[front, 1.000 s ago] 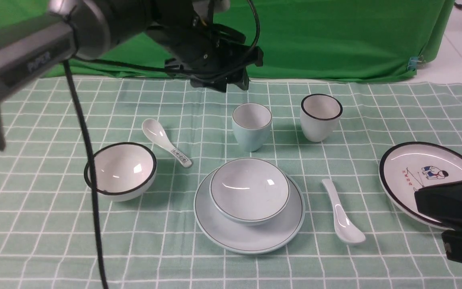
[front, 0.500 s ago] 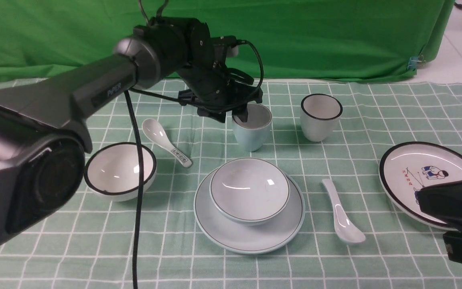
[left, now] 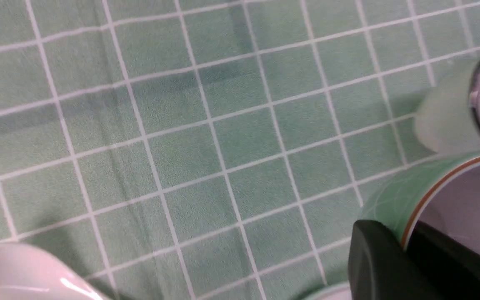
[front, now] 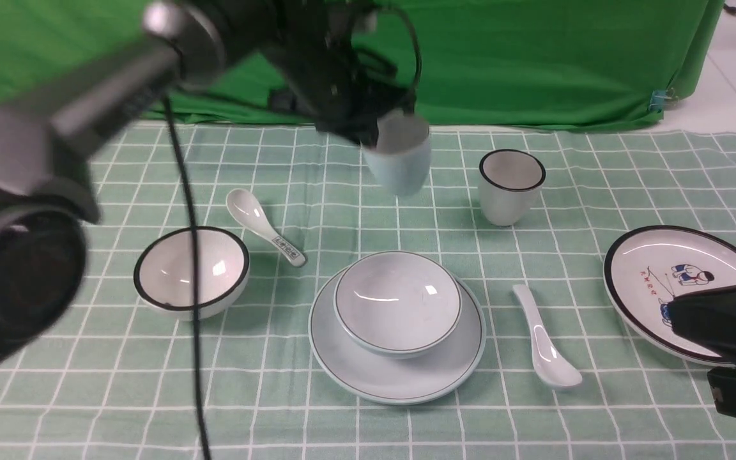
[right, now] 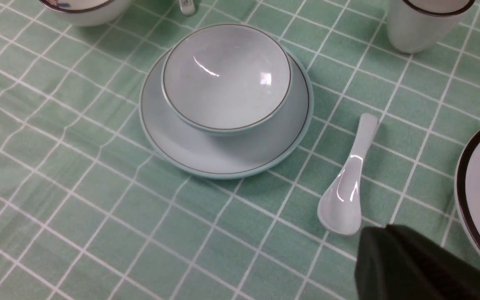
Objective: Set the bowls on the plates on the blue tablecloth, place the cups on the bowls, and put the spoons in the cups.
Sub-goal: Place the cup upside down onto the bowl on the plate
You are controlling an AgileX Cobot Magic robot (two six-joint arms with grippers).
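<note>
Pale blue cup (front: 398, 160): is hanging clear above the blue tablecloth (front: 55, 383), behind the pale blue bowl (front: 397, 300).
Left hand (front: 377, 131): is pinching the cup's rim, one finger inside.
Bowl: is sitting on the pale blue plate (front: 342, 364).
Right hand (front: 678, 313): is hovering closed over the white plate (front: 636, 255).

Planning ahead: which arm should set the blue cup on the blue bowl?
Left. The left claw holds the blue cup aloft behind the blue bowl; the right claw sits by the white plate.
</note>
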